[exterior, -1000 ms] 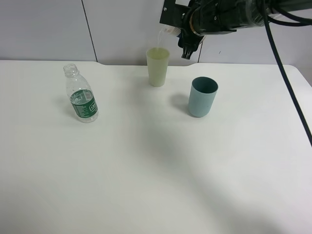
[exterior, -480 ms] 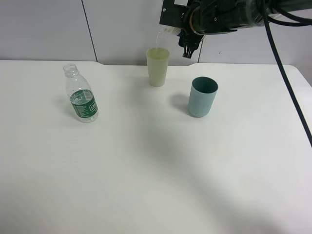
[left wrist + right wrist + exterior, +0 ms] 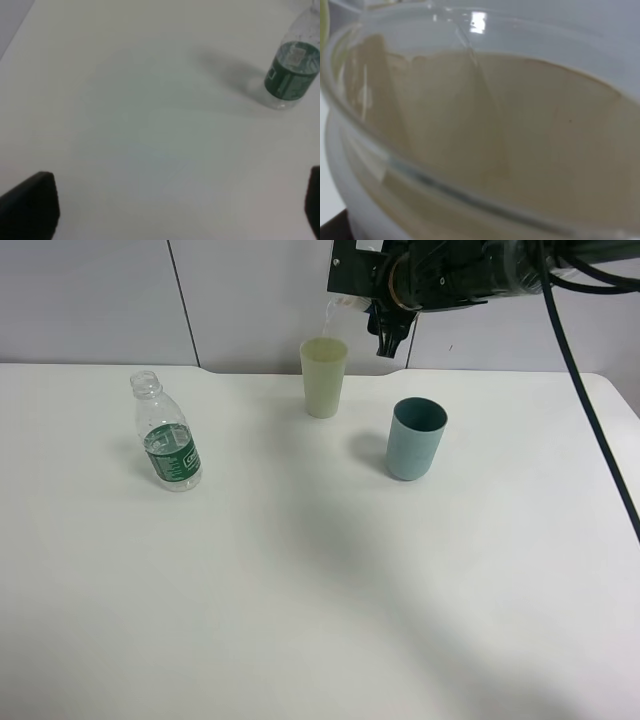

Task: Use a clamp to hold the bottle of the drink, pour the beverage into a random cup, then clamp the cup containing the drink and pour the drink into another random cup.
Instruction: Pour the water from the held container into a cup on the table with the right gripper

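Three cups, one bottle and two grippers can be counted. From the high camera, the bottle (image 3: 167,445) stands upright on the white table (image 3: 300,590) at about 9 o'clock. The pale green cup (image 3: 323,377) stands at 12 o'clock and the teal cup (image 3: 415,438) at about 1 o'clock, apart from each other.

The third cup, the short cup (image 3: 495,125), fills the right wrist view with its peach inside and clear rim. In the high view it hangs tilted just above the pale green cup. The right gripper (image 3: 383,332) is closed tight on it and hides nearly all of it. A thin stream of liquid runs out into the pale green cup.

The left gripper (image 3: 175,205) is wide open above the bare table and holds nothing. Its fingers are cut off by the frame.
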`<state>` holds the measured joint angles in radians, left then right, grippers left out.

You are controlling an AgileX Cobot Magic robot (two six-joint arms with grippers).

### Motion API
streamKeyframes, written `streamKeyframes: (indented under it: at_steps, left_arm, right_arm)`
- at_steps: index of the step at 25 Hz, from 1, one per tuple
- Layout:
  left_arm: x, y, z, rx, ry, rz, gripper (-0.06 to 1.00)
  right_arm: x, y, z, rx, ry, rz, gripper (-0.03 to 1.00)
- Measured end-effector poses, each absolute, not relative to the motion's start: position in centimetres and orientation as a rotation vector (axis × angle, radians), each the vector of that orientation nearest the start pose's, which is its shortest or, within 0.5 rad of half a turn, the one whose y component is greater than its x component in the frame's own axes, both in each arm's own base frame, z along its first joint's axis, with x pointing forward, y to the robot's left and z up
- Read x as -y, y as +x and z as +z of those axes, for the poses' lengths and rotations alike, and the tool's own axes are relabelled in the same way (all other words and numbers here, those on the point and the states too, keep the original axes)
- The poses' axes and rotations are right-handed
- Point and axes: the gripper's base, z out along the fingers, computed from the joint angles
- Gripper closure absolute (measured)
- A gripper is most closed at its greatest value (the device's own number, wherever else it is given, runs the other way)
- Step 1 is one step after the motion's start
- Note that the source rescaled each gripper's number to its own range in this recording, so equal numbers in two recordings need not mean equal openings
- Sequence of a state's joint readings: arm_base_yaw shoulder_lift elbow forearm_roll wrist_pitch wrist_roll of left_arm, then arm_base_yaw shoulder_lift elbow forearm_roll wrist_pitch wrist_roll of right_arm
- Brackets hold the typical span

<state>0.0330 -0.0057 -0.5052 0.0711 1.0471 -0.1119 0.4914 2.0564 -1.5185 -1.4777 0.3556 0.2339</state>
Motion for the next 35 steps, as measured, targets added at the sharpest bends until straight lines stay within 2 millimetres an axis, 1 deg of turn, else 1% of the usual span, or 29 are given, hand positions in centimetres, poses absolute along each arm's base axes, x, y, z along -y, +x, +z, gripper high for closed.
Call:
streamKeyframes:
  at_steps: [8, 19, 35]
  left_arm:
    - [-0.54, -0.61, 28.0, -2.012, -0.149, 0.035, -0.06]
    - [-0.54, -0.61, 28.0, -2.012, -0.149, 0.035, -0.06]
    - [-0.54, -0.61, 28.0, -2.012, -0.149, 0.035, -0.06]
  right_arm:
    - [-19.7, 43.58, 22.67, -1.518, -1.479, -0.844, 0.95]
    - [-19.75, 43.7, 22.95, -1.437, -1.532, -0.91, 0.95]
    - [-19.6, 43.79, 23.12, -1.409, -1.547, -0.961, 0.95]
